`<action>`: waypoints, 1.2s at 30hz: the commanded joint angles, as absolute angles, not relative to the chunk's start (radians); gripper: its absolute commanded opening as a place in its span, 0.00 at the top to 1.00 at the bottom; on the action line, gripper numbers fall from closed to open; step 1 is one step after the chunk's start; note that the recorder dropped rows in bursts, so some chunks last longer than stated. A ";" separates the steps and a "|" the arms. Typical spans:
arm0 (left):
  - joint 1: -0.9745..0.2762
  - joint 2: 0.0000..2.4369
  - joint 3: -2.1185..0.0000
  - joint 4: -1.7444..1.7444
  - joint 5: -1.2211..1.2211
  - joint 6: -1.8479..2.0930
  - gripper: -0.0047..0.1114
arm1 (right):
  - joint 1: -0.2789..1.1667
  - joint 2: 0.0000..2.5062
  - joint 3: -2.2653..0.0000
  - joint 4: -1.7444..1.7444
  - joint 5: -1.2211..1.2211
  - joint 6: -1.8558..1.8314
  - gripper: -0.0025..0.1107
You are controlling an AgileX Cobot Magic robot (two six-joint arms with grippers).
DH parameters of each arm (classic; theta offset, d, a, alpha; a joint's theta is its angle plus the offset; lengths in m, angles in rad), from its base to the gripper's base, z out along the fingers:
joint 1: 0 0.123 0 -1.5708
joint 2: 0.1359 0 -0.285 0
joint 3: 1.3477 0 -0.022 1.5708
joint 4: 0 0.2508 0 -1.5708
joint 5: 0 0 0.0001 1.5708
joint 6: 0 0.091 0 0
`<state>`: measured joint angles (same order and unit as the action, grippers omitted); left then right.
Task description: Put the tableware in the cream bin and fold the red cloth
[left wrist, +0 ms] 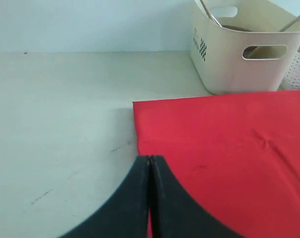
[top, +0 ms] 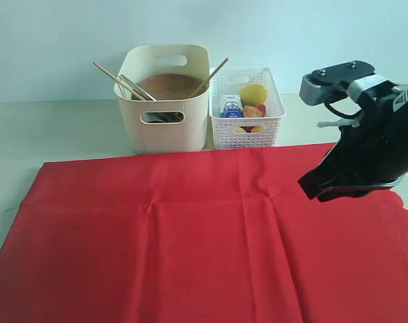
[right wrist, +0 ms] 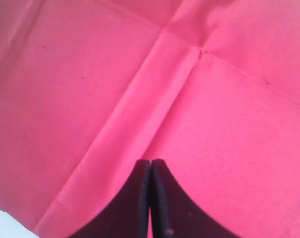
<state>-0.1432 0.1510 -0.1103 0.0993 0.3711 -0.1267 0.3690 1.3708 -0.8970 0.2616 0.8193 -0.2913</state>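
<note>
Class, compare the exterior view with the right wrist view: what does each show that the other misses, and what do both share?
Only the exterior view: the cream bin holding chopsticks, and the white lattice basket of food beside it. Only the right wrist view: the right gripper seen close, jaws pressed shut. Both: the red cloth and its crease lines.

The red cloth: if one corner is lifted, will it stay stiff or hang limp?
Probably limp: the cloth lies flat and thin with soft creases, so a lifted corner would likely droop. It looks light for its area. On the smooth table it may slide when pulled.
</note>
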 commanded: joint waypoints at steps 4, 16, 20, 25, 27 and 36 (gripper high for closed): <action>-0.152 0.322 -0.257 0.099 0.369 -0.127 0.96 | 0.364 1.373 -0.906 0.255 0.812 -0.303 0.98; -0.152 0.582 -0.453 0.103 0.352 -0.127 0.96 | 0.364 1.373 -0.906 0.255 0.817 -0.303 0.98; -0.152 0.582 -0.453 0.103 0.371 -0.127 0.96 | 0.364 1.373 -0.906 0.264 0.819 -0.302 0.98; -0.152 0.582 -0.453 0.103 0.371 -0.127 0.96 | 0.364 1.373 -0.906 0.264 0.819 -0.302 0.98; -0.152 0.582 -0.453 0.103 0.371 -0.127 0.96 | 0.364 1.373 -0.906 0.264 0.819 -0.302 0.98; -0.152 0.582 -0.453 0.101 0.344 -0.131 0.96 | 0.364 1.373 -0.906 0.281 0.825 -0.302 0.98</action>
